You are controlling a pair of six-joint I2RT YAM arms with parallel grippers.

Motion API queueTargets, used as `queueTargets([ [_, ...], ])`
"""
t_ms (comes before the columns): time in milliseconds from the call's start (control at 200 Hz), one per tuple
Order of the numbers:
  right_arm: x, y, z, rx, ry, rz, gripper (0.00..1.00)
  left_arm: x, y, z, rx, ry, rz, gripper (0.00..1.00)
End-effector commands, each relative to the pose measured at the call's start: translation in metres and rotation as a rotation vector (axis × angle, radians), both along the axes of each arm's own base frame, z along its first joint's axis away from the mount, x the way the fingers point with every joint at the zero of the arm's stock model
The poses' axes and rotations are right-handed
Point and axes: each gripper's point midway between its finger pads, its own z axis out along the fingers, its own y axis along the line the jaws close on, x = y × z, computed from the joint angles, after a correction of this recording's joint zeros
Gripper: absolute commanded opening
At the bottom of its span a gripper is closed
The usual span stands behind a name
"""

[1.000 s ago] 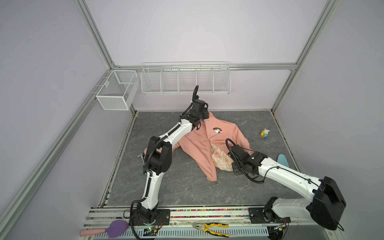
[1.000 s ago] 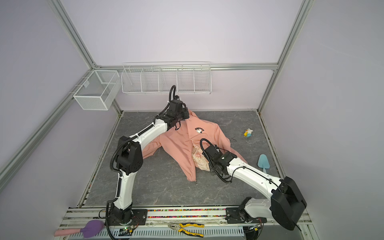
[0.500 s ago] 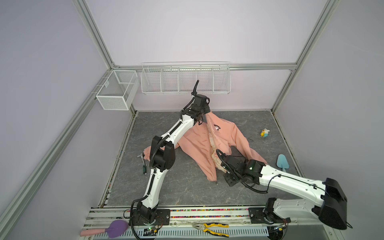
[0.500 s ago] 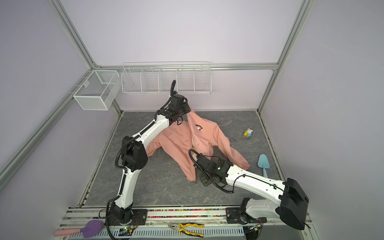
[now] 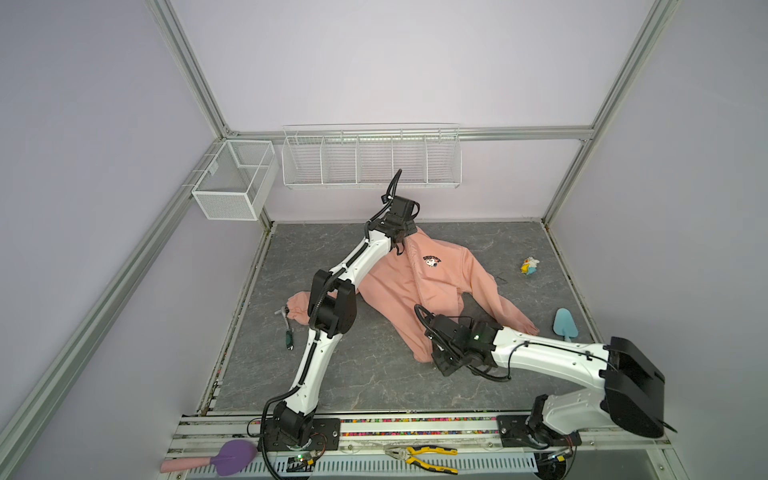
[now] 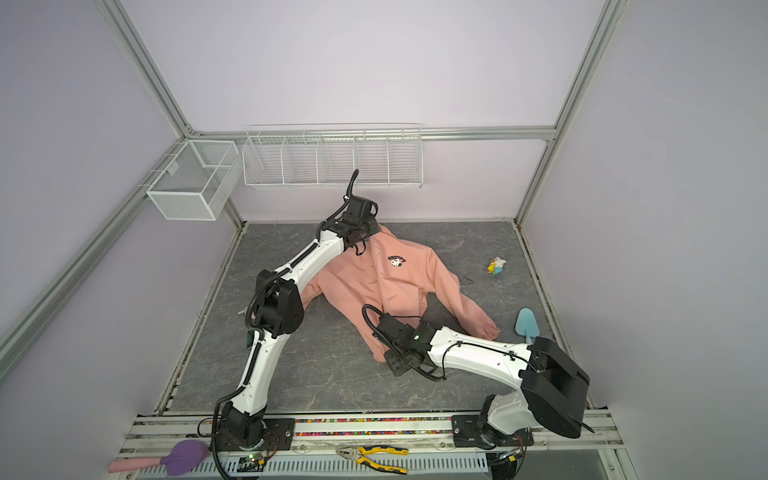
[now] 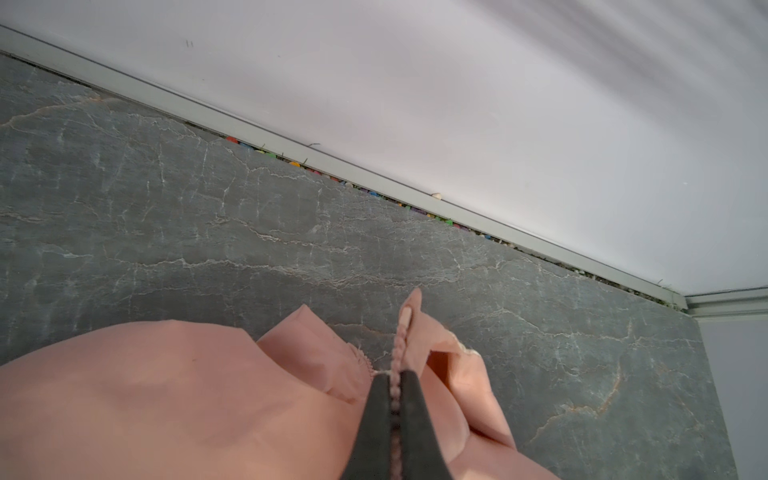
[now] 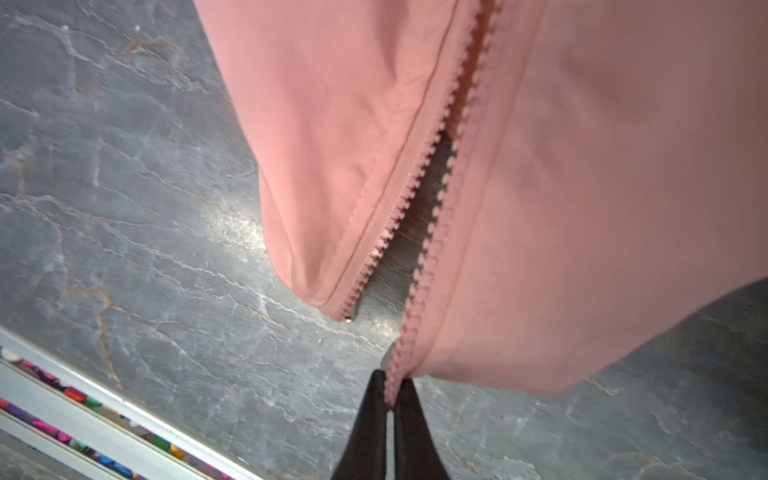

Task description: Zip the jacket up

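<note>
In both top views the pink jacket (image 5: 436, 286) (image 6: 365, 286) is lying spread out on the gray tabletop (image 5: 365, 386). The left claw (image 5: 404, 240) is sitting at its collar, near the back wall. The right claw (image 5: 432, 356) is sitting at its bottom edge.

In the left wrist view the left claw (image 7: 396, 378) is pinching the zipper strip (image 7: 400, 345) at the jacket's neck.

In the right wrist view the right claw (image 8: 388, 388) is pinching the bottom end of one zipper row (image 8: 432, 232). The other zipper row (image 8: 395, 208) is lying apart from it here, and the two are coming close farther up.
</note>
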Motion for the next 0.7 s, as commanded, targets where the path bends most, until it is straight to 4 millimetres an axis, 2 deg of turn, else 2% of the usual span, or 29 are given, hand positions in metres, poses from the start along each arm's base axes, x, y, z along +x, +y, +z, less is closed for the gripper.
queueTargets([
  [0, -0.004, 0.012, -0.007, 0.034, 0.036, -0.003, 0.07, 0.002, 0.006, -0.008, 0.035, 0.017, 0.012, 0.23],
  [65, -0.005, 0.013, -0.010, 0.033, 0.051, -0.005, 0.10, 0.001, 0.012, -0.007, 0.051, 0.019, 0.021, 0.41],
  [190, -0.006, 0.013, -0.006, 0.050, 0.052, -0.012, 0.42, -0.003, 0.028, 0.002, 0.069, 0.015, 0.047, 0.53],
  [260, -0.005, 0.013, 0.005, 0.075, 0.037, -0.016, 0.56, -0.007, 0.040, 0.009, 0.072, 0.012, 0.066, 0.56],
  [395, 0.003, 0.006, 0.037, 0.153, -0.012, -0.045, 0.71, -0.023, 0.068, 0.028, 0.064, -0.008, 0.107, 0.58],
  [445, 0.013, 0.009, 0.063, 0.214, -0.052, -0.063, 0.77, -0.031, 0.080, 0.034, 0.058, -0.013, 0.127, 0.59],
  [555, 0.033, -0.007, 0.093, 0.266, -0.114, -0.140, 0.85, -0.050, 0.107, 0.051, 0.044, -0.031, 0.165, 0.59],
  [695, 0.062, -0.032, 0.116, 0.252, -0.188, -0.249, 0.91, -0.082, 0.133, 0.069, 0.018, -0.036, 0.178, 0.59],
])
